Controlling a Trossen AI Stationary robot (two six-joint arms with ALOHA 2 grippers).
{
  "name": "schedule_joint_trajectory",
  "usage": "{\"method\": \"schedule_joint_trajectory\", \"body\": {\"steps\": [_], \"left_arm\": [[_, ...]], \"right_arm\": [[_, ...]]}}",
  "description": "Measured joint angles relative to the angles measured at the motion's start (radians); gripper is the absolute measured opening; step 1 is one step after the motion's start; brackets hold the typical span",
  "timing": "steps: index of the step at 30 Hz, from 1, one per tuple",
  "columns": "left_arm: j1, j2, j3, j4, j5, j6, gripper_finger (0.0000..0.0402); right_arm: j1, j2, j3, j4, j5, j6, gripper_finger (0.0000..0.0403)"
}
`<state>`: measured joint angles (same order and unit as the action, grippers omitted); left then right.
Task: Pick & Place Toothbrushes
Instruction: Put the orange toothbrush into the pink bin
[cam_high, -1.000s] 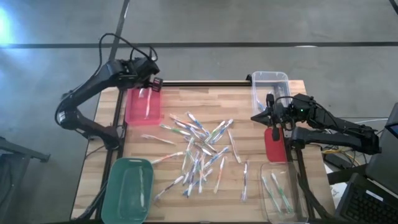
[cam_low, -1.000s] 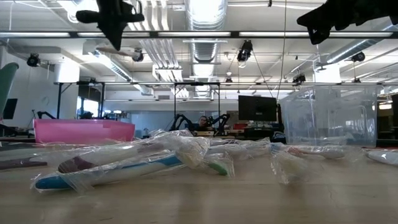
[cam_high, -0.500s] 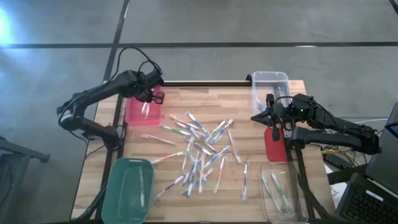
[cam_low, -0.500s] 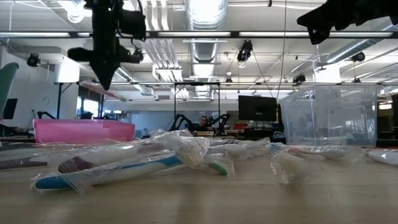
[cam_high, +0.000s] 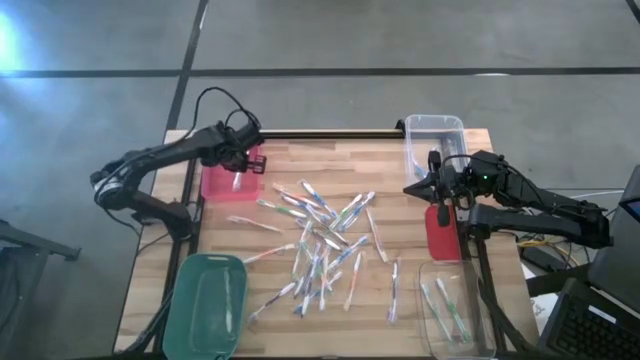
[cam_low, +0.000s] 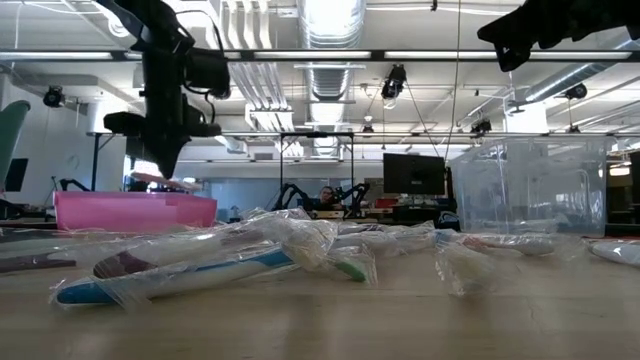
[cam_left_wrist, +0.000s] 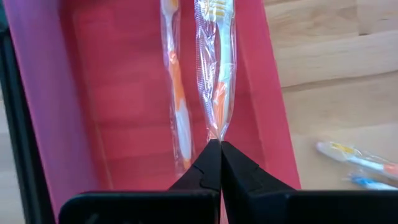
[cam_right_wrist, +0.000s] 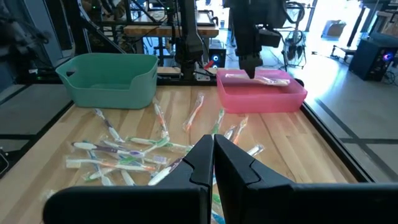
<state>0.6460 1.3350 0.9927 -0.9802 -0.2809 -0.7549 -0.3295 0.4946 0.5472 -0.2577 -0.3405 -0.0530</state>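
Observation:
Several wrapped toothbrushes (cam_high: 320, 240) lie scattered on the middle of the wooden table. My left gripper (cam_high: 240, 163) is over the pink bin (cam_high: 222, 178) at the far left, shut on one wrapped orange-accented toothbrush (cam_left_wrist: 214, 68). Another toothbrush (cam_left_wrist: 176, 87) lies flat on the bin's floor. In the low view the held toothbrush (cam_low: 163, 181) sits just above the pink bin's rim (cam_low: 135, 197). My right gripper (cam_right_wrist: 211, 149) stays shut and empty, high at the table's right side (cam_high: 432, 187). My left gripper pinches the end of the toothbrush's clear wrapper (cam_left_wrist: 214, 135) at the handle end, between its two fingertips. The fingers come steeply from above. The toothbrush reaches away from the fingers over the bin's floor, close to level; whether its brush end touches the bin I cannot tell.
A green bin (cam_high: 205, 305) stands at the near left, a clear bin (cam_high: 432, 138) at the far right and another clear bin (cam_high: 455, 312) holding toothbrushes at the near right. A red flat part (cam_high: 442, 235) lies under the right arm.
My left gripper has come down from high above the table to just over the pink bin, tipping more steeply downward, shut all the while. The held toothbrush came down with it to the bin's rim.

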Motion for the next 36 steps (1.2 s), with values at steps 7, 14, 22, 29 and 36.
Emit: {"method": "schedule_joint_trajectory", "body": {"steps": [7,14,22,29,36], "left_arm": [[0.0,0.0,-0.075,0.082,0.002,-0.026,0.0],[0.012,0.0,-0.135,0.197,-0.052,-0.033,0.0],[0.066,0.001,-0.131,0.206,-0.057,-0.028,0.0],[0.073,0.01,-0.131,0.198,-0.052,-0.021,0.0],[0.075,0.01,-0.134,0.199,-0.062,0.0,0.0]], "right_arm": [[0.0,0.0,0.0,0.0,0.0,-0.002,0.0008],[0.0,0.0,0.0,0.0,0.0,0.0,0.0008],[0.0,0.0,0.0,0.0,0.0,-0.002,0.0008],[0.0,0.0,0.0,0.0,0.0,0.0,0.0008],[0.0,0.0,0.0,0.0,0.0,-0.002,0.0008]]}}
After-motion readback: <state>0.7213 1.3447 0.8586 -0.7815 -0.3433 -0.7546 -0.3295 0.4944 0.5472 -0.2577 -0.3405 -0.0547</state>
